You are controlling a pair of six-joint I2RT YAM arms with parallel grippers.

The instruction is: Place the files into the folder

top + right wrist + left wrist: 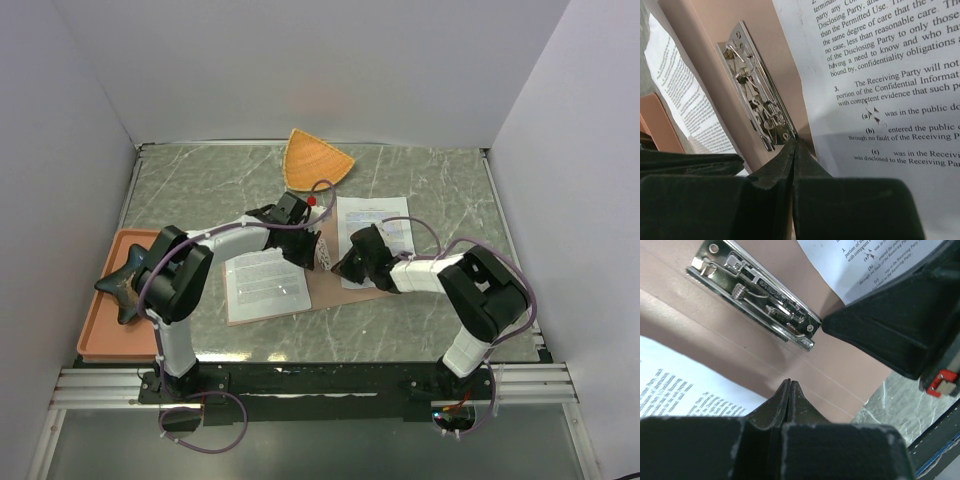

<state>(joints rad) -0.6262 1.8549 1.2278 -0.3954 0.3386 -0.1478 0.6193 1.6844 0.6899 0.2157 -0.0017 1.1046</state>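
Observation:
The reddish-brown folder [335,293] lies open on the table, with its metal clip [755,295] in the middle; the clip also shows in the right wrist view [757,110]. One printed white sheet [265,283] lies on the folder's left half. Another sheet [375,230] lies on the right half and reaches past it. My left gripper [789,382] is shut and empty, its tips just above the bare folder card near the clip. My right gripper [796,142] is shut and empty, its tips at the near end of the clip, beside the right sheet [880,75]. The two grippers face each other closely over the clip.
A salmon-orange tray [100,335] stands at the left edge with a dark star-shaped object [125,283] in it. An orange fan-shaped dish [315,160] sits at the back centre. White walls close the table on three sides.

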